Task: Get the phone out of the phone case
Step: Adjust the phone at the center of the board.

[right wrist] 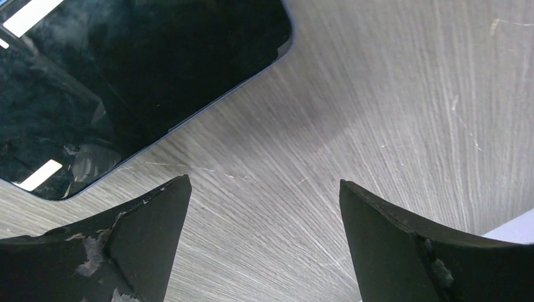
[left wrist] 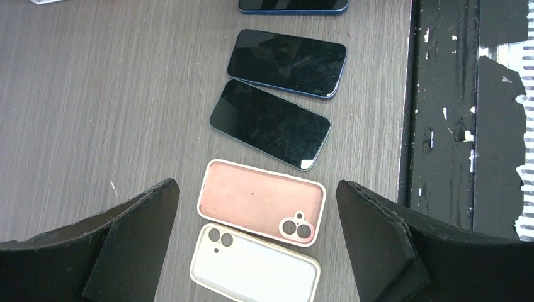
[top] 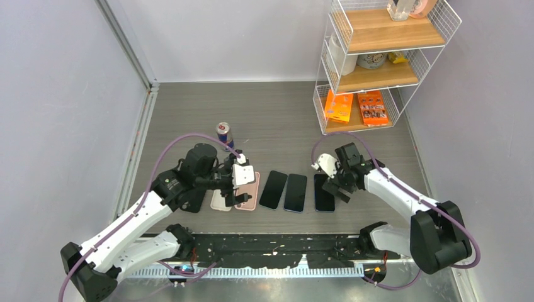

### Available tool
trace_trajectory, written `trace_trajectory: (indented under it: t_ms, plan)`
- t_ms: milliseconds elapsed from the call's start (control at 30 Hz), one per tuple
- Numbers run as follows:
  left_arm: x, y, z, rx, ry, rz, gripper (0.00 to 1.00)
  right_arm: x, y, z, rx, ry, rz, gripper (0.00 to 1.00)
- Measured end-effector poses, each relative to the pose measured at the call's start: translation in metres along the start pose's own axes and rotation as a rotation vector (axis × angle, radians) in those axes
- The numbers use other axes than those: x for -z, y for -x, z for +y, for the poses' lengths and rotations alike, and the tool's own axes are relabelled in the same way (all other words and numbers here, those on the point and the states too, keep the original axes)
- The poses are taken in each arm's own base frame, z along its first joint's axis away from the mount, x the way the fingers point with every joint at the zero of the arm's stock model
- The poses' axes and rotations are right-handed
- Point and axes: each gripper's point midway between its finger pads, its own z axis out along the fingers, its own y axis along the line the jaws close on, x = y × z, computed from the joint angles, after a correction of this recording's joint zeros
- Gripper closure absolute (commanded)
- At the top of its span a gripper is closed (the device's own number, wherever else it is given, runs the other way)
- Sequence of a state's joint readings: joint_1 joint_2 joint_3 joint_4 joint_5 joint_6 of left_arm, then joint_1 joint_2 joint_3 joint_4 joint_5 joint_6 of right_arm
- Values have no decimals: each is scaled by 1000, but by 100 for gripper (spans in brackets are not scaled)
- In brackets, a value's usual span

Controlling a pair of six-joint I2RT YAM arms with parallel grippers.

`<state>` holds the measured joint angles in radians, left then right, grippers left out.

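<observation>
Two empty phone cases lie side by side, inner side up: a pink case (left wrist: 261, 201) and a white case (left wrist: 255, 272), which also show in the top view as pink (top: 249, 192) and white (top: 220, 201). Three bare dark phones lie in a row to their right (top: 273, 189) (top: 295, 192) (top: 323, 192). In the left wrist view two of them (left wrist: 269, 123) (left wrist: 286, 63) lie beyond the pink case. My left gripper (left wrist: 255, 184) hovers open and empty above the cases. My right gripper (right wrist: 264, 182) is open and empty over bare table beside the rightmost phone (right wrist: 126, 75).
A drink can (top: 225, 135) stands behind the left arm. A wire shelf (top: 378, 63) with boxes stands at the back right. A black strip (top: 277, 248) runs along the table's near edge. Grey walls close off both sides.
</observation>
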<state>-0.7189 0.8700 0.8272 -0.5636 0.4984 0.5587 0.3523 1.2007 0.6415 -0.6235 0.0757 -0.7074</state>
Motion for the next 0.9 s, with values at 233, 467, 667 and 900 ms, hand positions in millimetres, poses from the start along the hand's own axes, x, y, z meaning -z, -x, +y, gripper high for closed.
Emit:
trace_trajectory:
  t_ms: [233, 467, 667, 900]
  plan:
    - [0, 0, 0, -1, 2, -1, 0, -8, -10, 16, 62, 59, 3, 6]
    - [0, 0, 0, -1, 3, -1, 1, -11, -4, 18, 73, 85, -13, 6]
    - [0, 0, 0, -1, 3, -1, 0, -14, 8, 20, 100, 95, -33, 6]
    - [1, 0, 1, -2, 9, 2, 0, -16, 21, 24, 125, 97, -54, 6]
